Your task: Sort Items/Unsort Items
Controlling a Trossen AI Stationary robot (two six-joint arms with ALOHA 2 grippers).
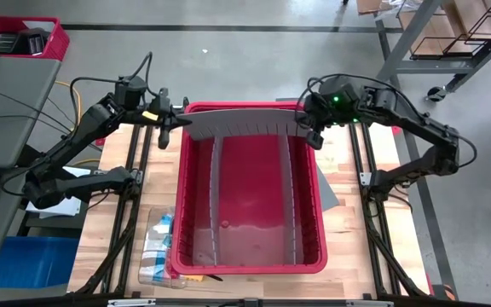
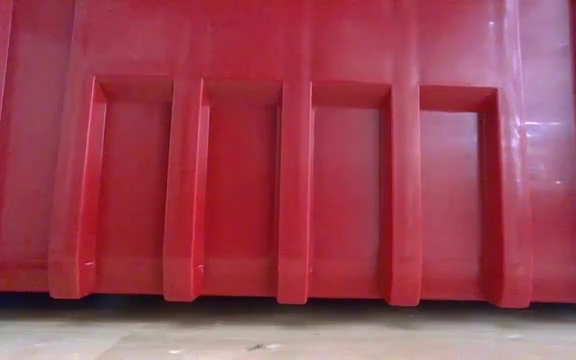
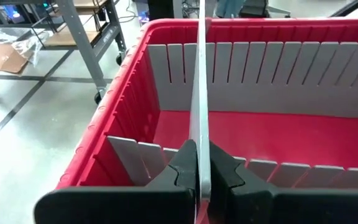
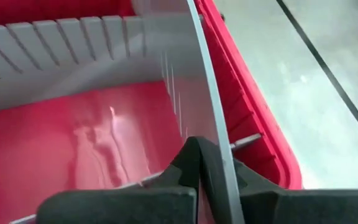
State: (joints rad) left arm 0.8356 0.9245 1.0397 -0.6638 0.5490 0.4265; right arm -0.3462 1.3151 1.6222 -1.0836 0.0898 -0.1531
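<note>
Both grippers, left gripper (image 1: 180,130) and right gripper (image 1: 312,130), clamped on grey divider panel (image 1: 245,124) ends above red bin (image 1: 320,226); seating step; next likely lowering into slots below.

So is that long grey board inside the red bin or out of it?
Out. The grey board is held above the red bin's far rim, the left gripper and right gripper each shut on one end.

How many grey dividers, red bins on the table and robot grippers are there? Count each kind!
Dividers standing in the bin: 2
Held divider, above the bin's far end: 1
Bin: 1
Grippers, left gripper and right gripper, each shut on one end of the held divider: 2
Total: 6
</note>
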